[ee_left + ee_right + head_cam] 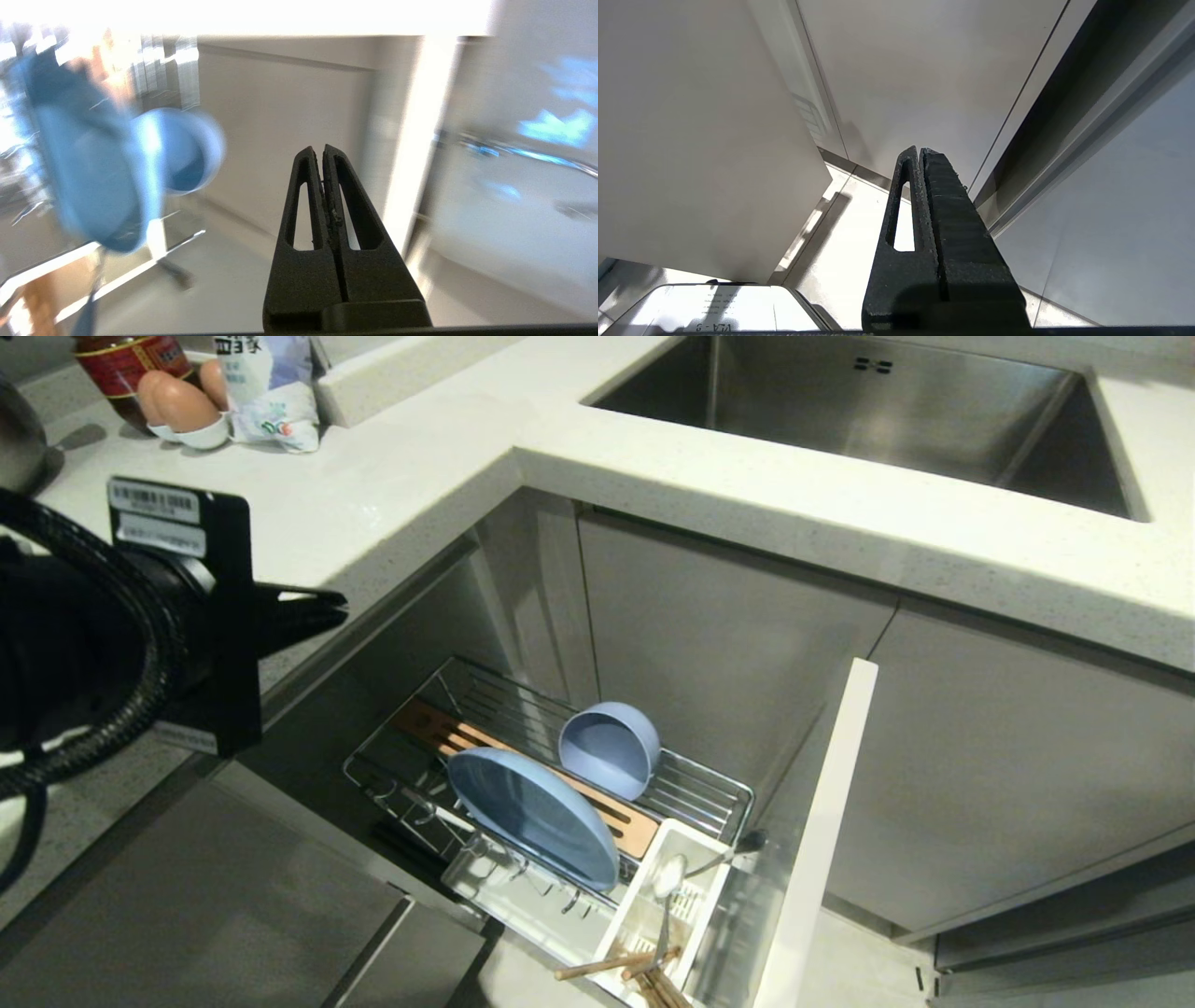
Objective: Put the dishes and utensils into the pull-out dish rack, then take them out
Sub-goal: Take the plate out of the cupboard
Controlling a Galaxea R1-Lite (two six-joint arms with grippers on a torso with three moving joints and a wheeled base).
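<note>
The pull-out dish rack (pixel 695 784) stands drawn out below the counter, its white front panel (pixel 822 831) on the right. A pale blue oval plate (pixel 532 817) stands on edge in the wire rack, and a pale blue bowl (pixel 611 749) lies on its side behind it. In the white caddy (pixel 644 905) are the silver spoon (pixel 668 882) and the wooden chopsticks (pixel 607 966). My left gripper (pixel 336 609) hangs shut and empty above and to the left of the rack. In the left wrist view the plate (pixel 88 172) and the bowl (pixel 180 149) appear blurred beside the shut left gripper (pixel 322 150). My right gripper (pixel 920 151) is shut and empty, parked low near the floor.
A white counter (pixel 392 495) wraps round the corner, with a steel sink (pixel 878 411) at the back right. Eggs (pixel 177 401), a bottle and a bag sit at the back left. Grey cabinet doors (pixel 728 644) stand behind the rack.
</note>
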